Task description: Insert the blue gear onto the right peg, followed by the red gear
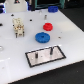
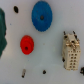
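Observation:
The blue gear (image 1: 41, 36) lies flat on the white table, a short way behind the black-bordered pale plate (image 1: 44, 61). On that plate stands the right peg (image 1: 50, 50), a thin dark pin, with a shorter pin (image 1: 38, 55) towards the exterior view's left. The red gear (image 1: 47, 26) rests just behind the blue gear. The wrist view looks down from high up on the blue gear (image 2: 41, 15) and the red gear (image 2: 27, 44); both lie apart and free. Gripper fingers show in both views.
A cream toothed block (image 1: 18, 26) (image 2: 71, 50) stands towards the exterior view's left. A darker blue object (image 1: 53, 8) sits at the back. Small dark bits (image 1: 31, 18) dot the table. A dark green shape (image 2: 2, 30) shows at the wrist view's edge.

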Motion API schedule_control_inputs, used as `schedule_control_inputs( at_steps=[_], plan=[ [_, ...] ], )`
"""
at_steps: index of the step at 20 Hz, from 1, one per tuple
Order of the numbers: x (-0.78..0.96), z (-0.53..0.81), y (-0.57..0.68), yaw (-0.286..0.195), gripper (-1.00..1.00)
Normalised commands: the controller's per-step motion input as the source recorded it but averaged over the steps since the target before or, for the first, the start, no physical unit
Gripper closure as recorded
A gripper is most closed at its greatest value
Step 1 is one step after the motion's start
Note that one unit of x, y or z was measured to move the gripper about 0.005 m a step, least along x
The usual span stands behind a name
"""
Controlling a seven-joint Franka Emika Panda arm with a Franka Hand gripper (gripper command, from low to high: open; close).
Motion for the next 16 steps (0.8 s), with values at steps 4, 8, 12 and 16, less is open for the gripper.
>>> schedule_control_inputs(
  at_steps=[4,8,12,16],
  plan=[
    [-0.33,-0.4,0.26,0.0,-1.0],
    [-0.3,-0.43,0.24,0.0,-1.0],
    [-0.23,-0.46,0.15,0.0,-1.0],
    [-0.17,-0.49,0.02,0.0,-1.0]
  ],
)
